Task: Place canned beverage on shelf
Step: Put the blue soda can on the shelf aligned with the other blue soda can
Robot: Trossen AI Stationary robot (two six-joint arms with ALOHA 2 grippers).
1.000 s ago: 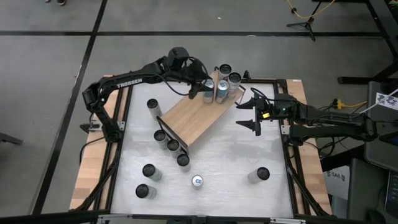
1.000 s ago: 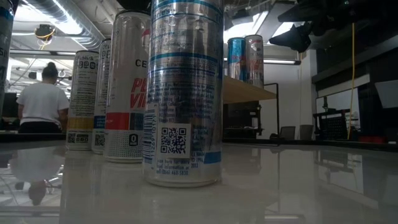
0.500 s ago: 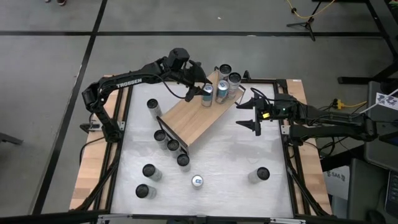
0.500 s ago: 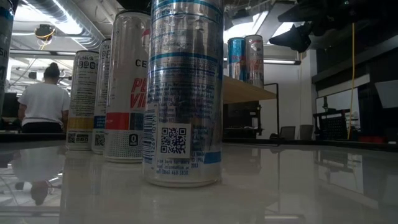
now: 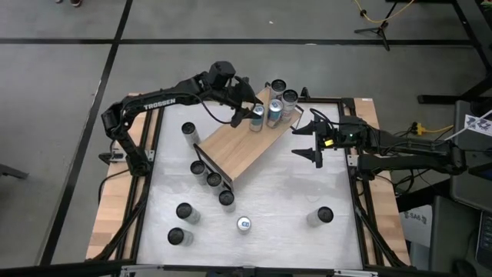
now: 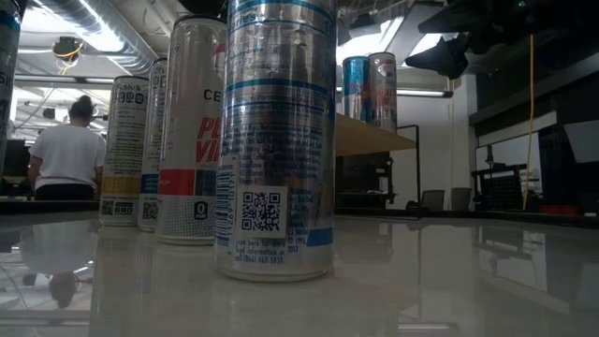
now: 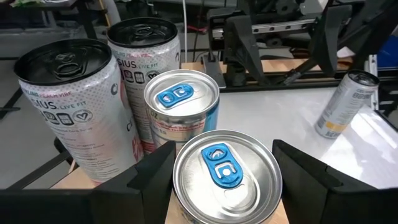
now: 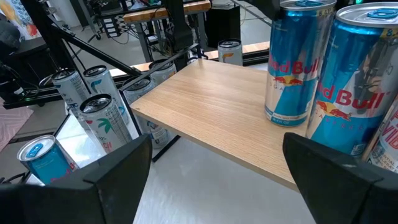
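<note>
Hovering over the shelf's point(image 5: 244, 146) far end, the left gripper point(image 7: 224, 171) straddles a can point(image 7: 226, 177) standing there, gripping it between its fingers. The right gripper point(image 5: 314, 141) waits wide open beside the shelf.

High view straight down over the whole table, low view at tabletop level close behind standing cans, left wrist view just above can tops, right wrist view looking down onto the shelf point(image 8: 214, 112), shared by all
</note>
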